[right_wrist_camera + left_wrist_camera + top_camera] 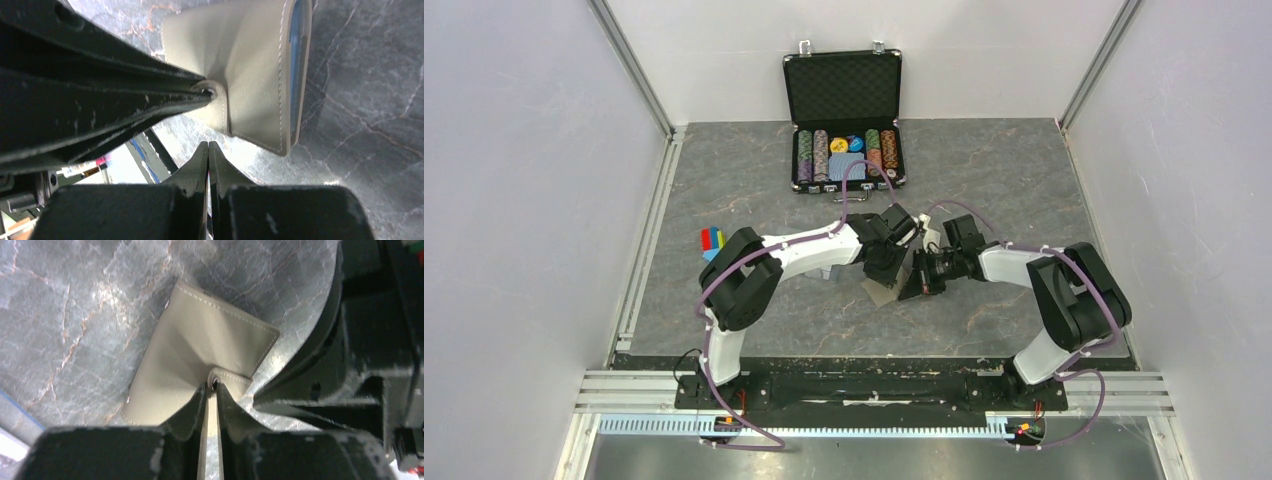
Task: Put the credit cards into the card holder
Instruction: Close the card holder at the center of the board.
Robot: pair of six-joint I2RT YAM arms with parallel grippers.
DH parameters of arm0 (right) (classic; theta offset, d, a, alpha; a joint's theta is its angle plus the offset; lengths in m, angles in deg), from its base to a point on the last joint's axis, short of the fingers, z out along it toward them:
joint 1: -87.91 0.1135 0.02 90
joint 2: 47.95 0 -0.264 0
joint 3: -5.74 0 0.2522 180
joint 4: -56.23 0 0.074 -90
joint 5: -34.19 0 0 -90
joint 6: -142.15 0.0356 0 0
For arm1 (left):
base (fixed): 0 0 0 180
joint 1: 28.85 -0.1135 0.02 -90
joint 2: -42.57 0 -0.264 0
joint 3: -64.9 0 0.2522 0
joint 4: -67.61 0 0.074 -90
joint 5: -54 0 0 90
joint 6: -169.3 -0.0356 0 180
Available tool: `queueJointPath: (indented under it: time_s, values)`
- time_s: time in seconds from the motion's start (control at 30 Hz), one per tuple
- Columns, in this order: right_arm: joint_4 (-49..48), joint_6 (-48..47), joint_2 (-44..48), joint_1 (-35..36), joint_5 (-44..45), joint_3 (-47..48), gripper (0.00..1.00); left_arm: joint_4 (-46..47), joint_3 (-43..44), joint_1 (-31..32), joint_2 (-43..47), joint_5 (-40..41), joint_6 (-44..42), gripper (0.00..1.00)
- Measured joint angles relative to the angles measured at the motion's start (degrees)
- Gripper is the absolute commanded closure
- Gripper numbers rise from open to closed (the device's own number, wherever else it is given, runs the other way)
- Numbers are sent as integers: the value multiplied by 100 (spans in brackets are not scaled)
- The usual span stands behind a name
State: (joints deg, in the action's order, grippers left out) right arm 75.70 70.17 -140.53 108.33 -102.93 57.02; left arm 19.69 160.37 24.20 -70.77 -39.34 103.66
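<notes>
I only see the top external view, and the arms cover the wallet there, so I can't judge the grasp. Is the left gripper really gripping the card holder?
Observer: Yes. In the left wrist view the left gripper is shut on the card holder, pinching its little tab.
Operator: What is the right gripper doing?
Observer: In the right wrist view the right gripper is shut, with nothing showing past its tips, which sit close to that tab.
Operator: Is the holder open at all?
Observer: The right wrist view shows its blue lining along one edge, so it gapes at least a little.
</notes>
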Motion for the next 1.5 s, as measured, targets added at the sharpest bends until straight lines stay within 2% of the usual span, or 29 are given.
queueJointPath:
  time_s: [0.33, 0.53, 0.8, 1.03, 1.2, 1.27, 1.4, 1.5]
  values:
    - [-387, 389, -527, 9, 131, 280, 100, -17, -35, 0, 2, -22, 0, 68]
    - [-262, 387, -603, 4, 127, 354, 100, 55, -170, -74, 142, -94, 17, 65]
    - [-243, 378, -608, 2, 131, 354, 100, 431, -811, -476, 645, -426, 352, 65]
    - [-240, 372, -616, -2, 125, 354, 100, 859, -957, -551, 656, -855, 498, 65]
    - [-238, 352, -619, -2, 116, 352, 100, 1045, -957, -535, 636, -1040, 518, 81]
    - [-238, 341, -632, -2, 94, 354, 100, 1071, -957, -535, 612, -1051, 520, 84]
    - [-216, 339, -658, -7, 59, 354, 100, 1069, -957, -535, 564, -1054, 518, 84]
    - [-214, 339, -662, -7, 46, 354, 100, 1060, -957, -535, 511, -1047, 518, 78]
